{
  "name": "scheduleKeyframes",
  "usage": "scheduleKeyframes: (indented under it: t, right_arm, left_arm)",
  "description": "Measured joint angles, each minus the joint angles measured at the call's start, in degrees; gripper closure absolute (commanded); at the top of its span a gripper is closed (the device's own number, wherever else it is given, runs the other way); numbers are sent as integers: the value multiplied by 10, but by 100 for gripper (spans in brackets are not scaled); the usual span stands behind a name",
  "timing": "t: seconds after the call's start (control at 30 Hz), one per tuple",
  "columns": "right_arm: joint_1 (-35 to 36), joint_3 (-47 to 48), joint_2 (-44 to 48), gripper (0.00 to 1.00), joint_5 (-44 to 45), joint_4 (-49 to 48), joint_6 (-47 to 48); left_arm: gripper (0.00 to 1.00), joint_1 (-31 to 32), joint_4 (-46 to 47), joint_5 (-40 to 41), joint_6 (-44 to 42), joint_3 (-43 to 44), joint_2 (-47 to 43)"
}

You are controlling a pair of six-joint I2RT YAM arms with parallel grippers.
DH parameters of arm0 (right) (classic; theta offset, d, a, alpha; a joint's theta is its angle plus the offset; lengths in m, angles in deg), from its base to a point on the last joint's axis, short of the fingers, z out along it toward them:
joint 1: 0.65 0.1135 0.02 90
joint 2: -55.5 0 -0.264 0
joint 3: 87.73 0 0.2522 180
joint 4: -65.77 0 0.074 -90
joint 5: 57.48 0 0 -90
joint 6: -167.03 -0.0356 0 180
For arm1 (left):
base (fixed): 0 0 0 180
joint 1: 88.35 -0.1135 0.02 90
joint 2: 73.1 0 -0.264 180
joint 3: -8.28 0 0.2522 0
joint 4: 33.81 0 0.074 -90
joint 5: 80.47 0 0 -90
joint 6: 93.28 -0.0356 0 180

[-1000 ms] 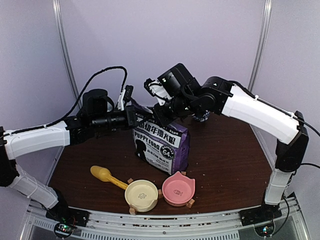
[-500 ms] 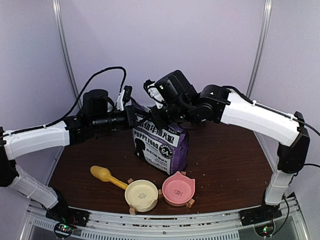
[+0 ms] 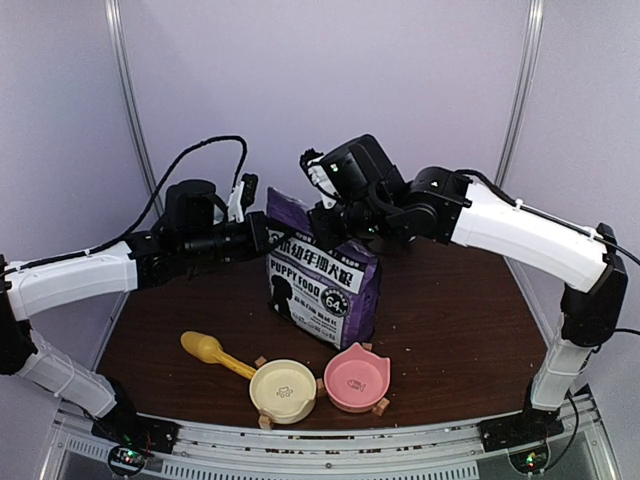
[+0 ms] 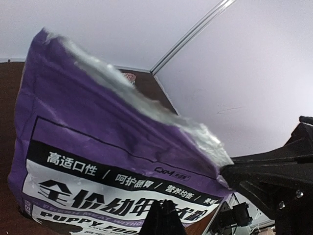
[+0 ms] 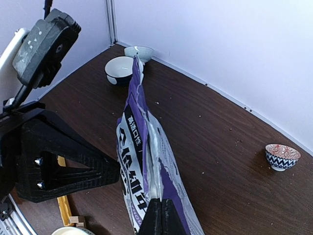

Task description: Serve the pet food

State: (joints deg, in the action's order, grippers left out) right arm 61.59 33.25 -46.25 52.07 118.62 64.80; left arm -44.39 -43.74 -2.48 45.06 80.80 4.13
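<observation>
The purple "PUPPY FOOD" bag (image 3: 322, 285) stands upright mid-table. It fills the left wrist view (image 4: 98, 147). In the right wrist view (image 5: 142, 147) it is seen from above, its silver-lined mouth parted a little. No kibble shows; it is hidden inside the bag. My left gripper (image 3: 262, 237) is shut and empty by the bag's front panel near its top left, its fingers pressed together (image 4: 164, 221). My right gripper (image 3: 326, 216) is shut on the bag's top rim, its fingers pinched at the edge (image 5: 161, 218).
A yellow scoop (image 3: 206, 348) lies at front left beside a cream bowl (image 3: 283, 388) and a pink bowl (image 3: 356, 378) on wooden stands. Small patterned bowls sit at the back (image 5: 120, 70) (image 5: 138, 51) (image 5: 280, 156). Crumbs dot the brown table (image 3: 450, 320).
My right gripper moved up and slightly right with the bag's rim. The bag's top now stands taller and straighter. My left arm has barely moved.
</observation>
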Motion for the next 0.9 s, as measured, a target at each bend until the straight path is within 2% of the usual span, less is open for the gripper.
scheduleKeyframes:
  t: [0.07, 0.13, 0.27, 0.6, 0.9]
  right_arm:
    - [0, -7, 3, 100, -18, -7, -2]
    - [0, -19, 10, 100, -43, -18, -5]
    - [-1, -38, 24, 100, -85, -36, -17]
    - [-2, -56, 33, 100, -132, -57, -38]
    - [-3, -65, 41, 100, -137, -61, -47]
  left_arm:
    - [63, 0, 13, -5, -4, -8, -10]
    - [53, 0, 22, -9, -15, -12, -25]
    - [45, 0, 39, -13, -24, -12, -50]
    - [43, 0, 56, -42, -17, -12, -28]
    - [46, 0, 54, -47, -7, -12, -16]
